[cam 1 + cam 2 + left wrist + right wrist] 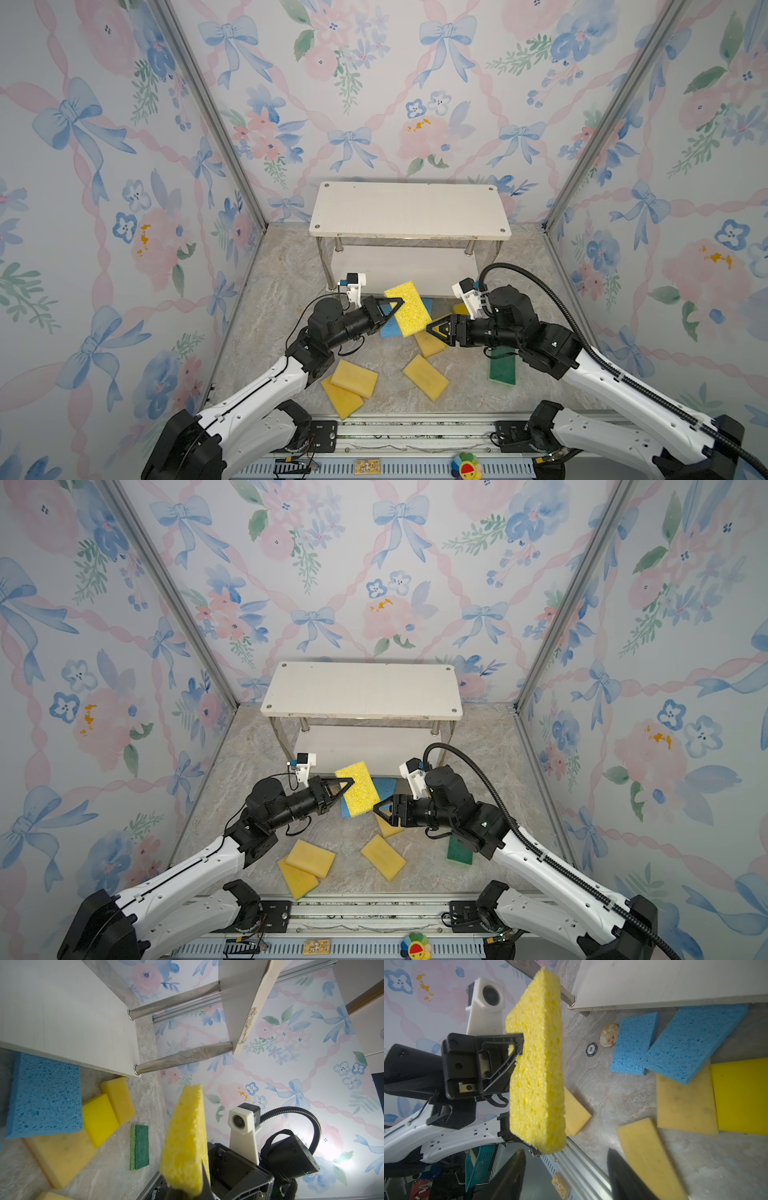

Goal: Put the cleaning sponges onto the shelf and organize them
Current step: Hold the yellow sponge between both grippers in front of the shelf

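Observation:
A bright yellow porous sponge (409, 309) (359, 789) hangs in the air in front of the shelf (409, 210), held by one edge. My left gripper (395, 305) (193, 1190) is shut on that sponge (185, 1140). My right gripper (432, 328) (564, 1153) stands open just off the sponge's near end (537, 1064), with nothing between its fingers. More sponges lie on the floor: two blue ones (633, 1043) (691, 1043), a dark green one (503, 365), and several yellow ones (353, 378) (426, 376) (430, 343). Both shelf boards are bare.
The shelf's lower board (62, 1012) ends close to the blue sponges, with metal posts (182, 1057) at its corners. A small patterned disc (609, 1034) and a poker chip (591, 1049) lie on the floor. Patterned walls enclose three sides; a metal rail (415, 432) runs along the front.

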Action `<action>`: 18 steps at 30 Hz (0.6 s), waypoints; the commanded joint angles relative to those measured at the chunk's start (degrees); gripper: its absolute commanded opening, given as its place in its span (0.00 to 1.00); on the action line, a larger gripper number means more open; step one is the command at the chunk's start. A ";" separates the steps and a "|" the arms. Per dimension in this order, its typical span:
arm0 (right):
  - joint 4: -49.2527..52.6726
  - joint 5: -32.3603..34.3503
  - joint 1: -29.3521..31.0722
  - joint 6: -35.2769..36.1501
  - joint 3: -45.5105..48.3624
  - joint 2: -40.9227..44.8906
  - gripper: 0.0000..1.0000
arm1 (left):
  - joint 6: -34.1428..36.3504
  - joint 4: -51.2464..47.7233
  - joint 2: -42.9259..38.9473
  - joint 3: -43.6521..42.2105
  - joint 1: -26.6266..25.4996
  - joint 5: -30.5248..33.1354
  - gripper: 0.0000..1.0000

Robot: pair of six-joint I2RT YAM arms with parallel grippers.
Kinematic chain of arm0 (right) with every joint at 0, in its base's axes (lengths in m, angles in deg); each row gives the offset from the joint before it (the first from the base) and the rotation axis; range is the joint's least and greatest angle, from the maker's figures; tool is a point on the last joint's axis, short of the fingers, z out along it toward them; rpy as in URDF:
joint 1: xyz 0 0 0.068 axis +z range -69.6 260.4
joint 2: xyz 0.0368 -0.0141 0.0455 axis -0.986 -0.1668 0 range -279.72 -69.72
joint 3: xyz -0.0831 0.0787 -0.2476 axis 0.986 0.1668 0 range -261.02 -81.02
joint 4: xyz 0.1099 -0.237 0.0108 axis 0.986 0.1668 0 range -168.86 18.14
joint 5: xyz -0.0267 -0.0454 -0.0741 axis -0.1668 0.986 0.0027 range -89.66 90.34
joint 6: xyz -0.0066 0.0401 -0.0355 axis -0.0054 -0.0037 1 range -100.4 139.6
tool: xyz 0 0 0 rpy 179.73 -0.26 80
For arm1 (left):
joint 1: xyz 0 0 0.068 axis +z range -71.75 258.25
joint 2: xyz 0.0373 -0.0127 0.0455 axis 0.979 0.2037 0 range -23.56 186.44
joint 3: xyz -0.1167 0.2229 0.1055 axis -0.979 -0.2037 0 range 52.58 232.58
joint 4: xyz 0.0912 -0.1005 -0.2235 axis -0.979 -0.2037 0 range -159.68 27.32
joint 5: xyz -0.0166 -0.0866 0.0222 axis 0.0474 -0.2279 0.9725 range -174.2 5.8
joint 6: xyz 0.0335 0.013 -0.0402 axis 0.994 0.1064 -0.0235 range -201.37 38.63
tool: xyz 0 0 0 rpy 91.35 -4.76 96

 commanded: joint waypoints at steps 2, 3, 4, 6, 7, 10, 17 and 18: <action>-1.17 2.61 0.55 -0.64 -0.12 0.65 0.62 | 0.16 1.78 -1.58 -1.02 -0.20 1.32 0.00; -1.09 2.76 0.49 -0.59 -0.33 0.53 0.61 | 0.46 1.80 -1.42 -0.92 -0.20 1.05 0.00; -1.07 2.90 0.56 -0.59 -0.38 0.51 0.60 | 0.78 1.81 -1.16 -0.72 -0.20 0.88 0.00; -1.44 2.81 0.48 -0.82 -0.47 0.27 0.58 | 1.10 1.73 -0.61 -0.63 -0.39 0.75 0.00; -1.78 2.64 0.61 -1.01 -0.42 0.10 0.57 | 1.12 1.80 -0.45 -0.63 -0.52 0.83 0.00; -2.27 2.88 1.05 -1.14 -1.03 -0.43 0.53 | 1.77 1.73 0.11 -0.16 -0.99 1.06 0.00; -2.09 3.29 1.49 -0.76 -3.07 -1.68 0.47 | 3.13 1.13 0.91 0.32 -1.76 1.54 0.00; -2.12 3.39 1.68 -0.76 -3.18 -1.89 0.45 | 3.34 1.02 0.96 0.51 -1.92 1.54 0.00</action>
